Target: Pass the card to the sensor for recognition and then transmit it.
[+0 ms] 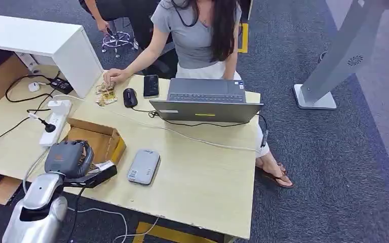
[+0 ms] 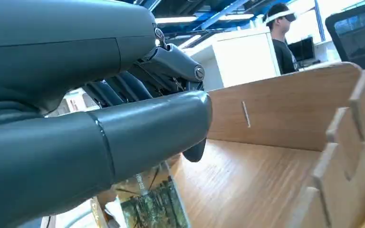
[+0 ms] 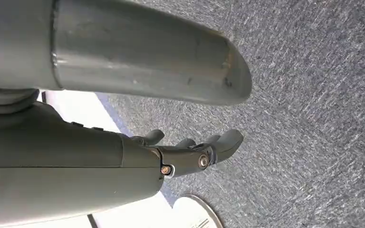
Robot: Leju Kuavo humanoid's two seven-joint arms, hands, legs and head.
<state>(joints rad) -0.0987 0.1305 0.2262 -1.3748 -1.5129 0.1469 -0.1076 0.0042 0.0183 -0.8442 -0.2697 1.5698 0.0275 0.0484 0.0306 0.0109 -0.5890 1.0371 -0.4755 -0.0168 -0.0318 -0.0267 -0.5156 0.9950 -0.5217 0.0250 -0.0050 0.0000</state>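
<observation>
My left hand (image 1: 70, 158) pinches the card (image 1: 103, 166) at the cardboard box's (image 1: 112, 137) near corner, its long axis pointing right toward the grey sensor (image 1: 144, 166) just beside on the bench (image 1: 202, 172).

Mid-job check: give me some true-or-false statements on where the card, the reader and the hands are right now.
1. The left robot hand holds a picture card beside the open cardboard box. True.
2. The flat grey card sensor lies inside the box. False: it lies on the pale wooden table.
3. The grey laptop is closed. False: it is open.
4. The right robot hand hangs above grey carpet, holding nothing. True.
</observation>
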